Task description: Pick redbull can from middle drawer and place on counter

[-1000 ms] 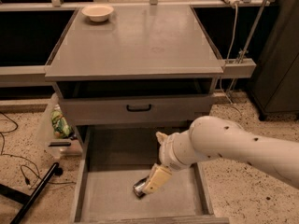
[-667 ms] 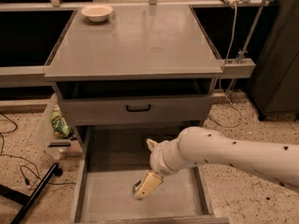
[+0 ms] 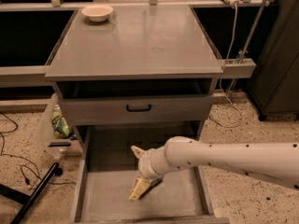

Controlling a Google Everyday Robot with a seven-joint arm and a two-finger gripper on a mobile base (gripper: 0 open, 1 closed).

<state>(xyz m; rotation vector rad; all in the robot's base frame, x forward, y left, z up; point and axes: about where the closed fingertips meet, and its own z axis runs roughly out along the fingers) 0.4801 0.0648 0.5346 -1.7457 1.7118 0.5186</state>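
Observation:
The middle drawer (image 3: 100,190) is pulled out at the bottom of the camera view, with a flat grey floor. My gripper (image 3: 138,171) reaches into it from the right on a white arm and is open. One cream finger points up and left, and the other finger (image 3: 138,189) lies low over the drawer floor. The redbull can (image 3: 153,184) shows only as a dark sliver beside that lower finger, and the rest of it is hidden. The counter (image 3: 140,41) is the grey cabinet top above.
A cream bowl (image 3: 97,12) sits at the counter's back left corner. The upper drawer front (image 3: 138,108) with a black handle is slightly open above the middle drawer. A bag (image 3: 60,124), cables and a black pole (image 3: 35,192) lie on the floor at the left.
My arm has shifted left and down in the drawer. The lower finger now covers the can, which showed plainly on the drawer floor a second ago.

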